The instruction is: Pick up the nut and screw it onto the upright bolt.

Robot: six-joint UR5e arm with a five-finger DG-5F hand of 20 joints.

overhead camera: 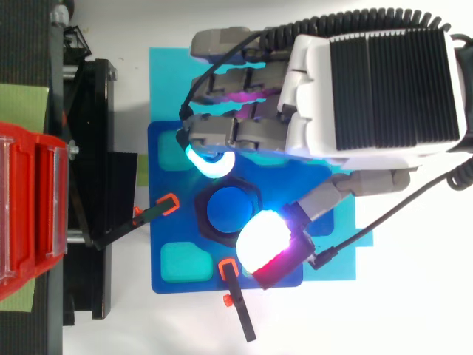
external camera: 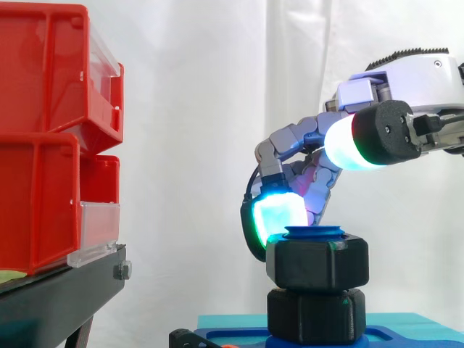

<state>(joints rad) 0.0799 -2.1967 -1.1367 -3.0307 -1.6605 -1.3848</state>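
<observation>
A black hex nut (external camera: 317,264) sits near the top of the upright blue bolt (overhead camera: 228,208), above a second black nut (external camera: 315,315) lower on the same bolt. The bolt stands on a blue base (overhead camera: 166,192). My hand (overhead camera: 377,89) reaches in from the right with its fingers curled down over the upper nut. A cyan-green fingertip (external camera: 279,214) rests against the nut's far upper rim. The thumb's white-and-red pad (external camera: 348,141) is over the nut's near edge, somewhat higher than the nut. The rest of the nut's far side is in plain view from above.
Red bins (external camera: 43,130) on a black stand (external camera: 58,297) rise to the left of the base. Two black clamps with orange tips (overhead camera: 166,205) (overhead camera: 235,296) hold the base's edges. A cyan mat (overhead camera: 166,81) lies under it.
</observation>
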